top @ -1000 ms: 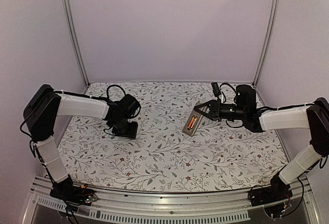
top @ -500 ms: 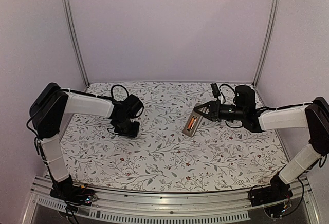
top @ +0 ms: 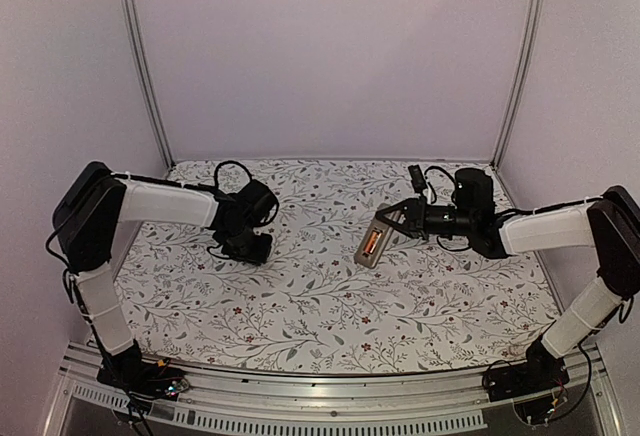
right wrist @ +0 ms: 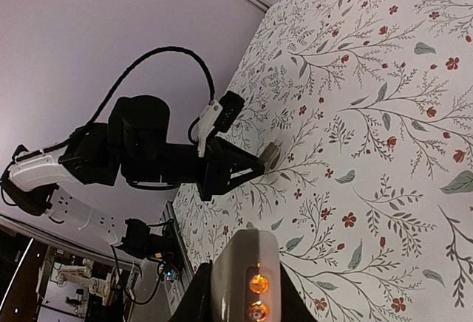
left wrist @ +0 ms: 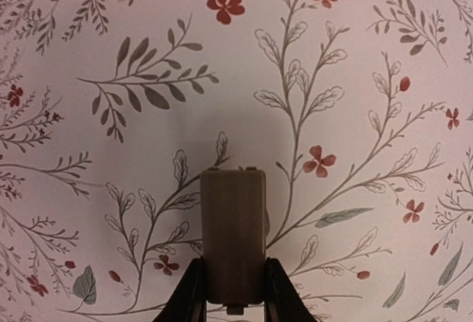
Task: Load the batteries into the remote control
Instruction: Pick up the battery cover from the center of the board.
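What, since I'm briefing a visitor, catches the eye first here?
The remote control stands out, held tilted over the floral tablecloth right of centre by the right gripper. Its orange batteries show in the open back. At the left, the left gripper pinches a flat grey-brown piece.

No text, brand, number or sign is readable anywhere, not on the remote control (top: 372, 240) nor the floral tablecloth (top: 320, 306).

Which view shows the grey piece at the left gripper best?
Left wrist: the grey piece sits large between the left gripper's fingers. Right wrist shows it tiny, far off; top external hides it under that gripper.
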Tool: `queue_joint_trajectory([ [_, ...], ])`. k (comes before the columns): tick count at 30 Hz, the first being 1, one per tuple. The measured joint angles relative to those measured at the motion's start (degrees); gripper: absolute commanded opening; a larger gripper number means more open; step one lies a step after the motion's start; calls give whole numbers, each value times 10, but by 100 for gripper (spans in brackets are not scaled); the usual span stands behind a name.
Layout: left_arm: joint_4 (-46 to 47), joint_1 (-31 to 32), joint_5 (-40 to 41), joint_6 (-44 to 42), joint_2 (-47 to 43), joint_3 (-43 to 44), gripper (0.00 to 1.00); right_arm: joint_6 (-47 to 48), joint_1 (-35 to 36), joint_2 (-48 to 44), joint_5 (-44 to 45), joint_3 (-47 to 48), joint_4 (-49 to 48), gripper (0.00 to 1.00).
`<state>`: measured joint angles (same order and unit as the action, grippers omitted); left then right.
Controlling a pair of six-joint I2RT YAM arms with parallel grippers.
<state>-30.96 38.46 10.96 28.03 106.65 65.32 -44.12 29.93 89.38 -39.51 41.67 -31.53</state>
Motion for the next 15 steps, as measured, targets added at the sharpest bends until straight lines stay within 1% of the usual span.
queue_joint_trajectory([
  [4, -3, 25, -2, -27, -43, 1, 18, -14, 0, 11, 0, -1, -15, 0],
  [8, -7, 83, -22, -58, -85, 28, 18, -34, 0, 24, 3, -1, -29, 0],
  [12, -9, 138, -44, -89, -101, 68, 18, -53, 0, 36, 15, -3, -38, 0],
  [15, -14, 166, -54, -105, -102, 98, 19, -65, 1, 39, 26, -13, -45, 0],
])
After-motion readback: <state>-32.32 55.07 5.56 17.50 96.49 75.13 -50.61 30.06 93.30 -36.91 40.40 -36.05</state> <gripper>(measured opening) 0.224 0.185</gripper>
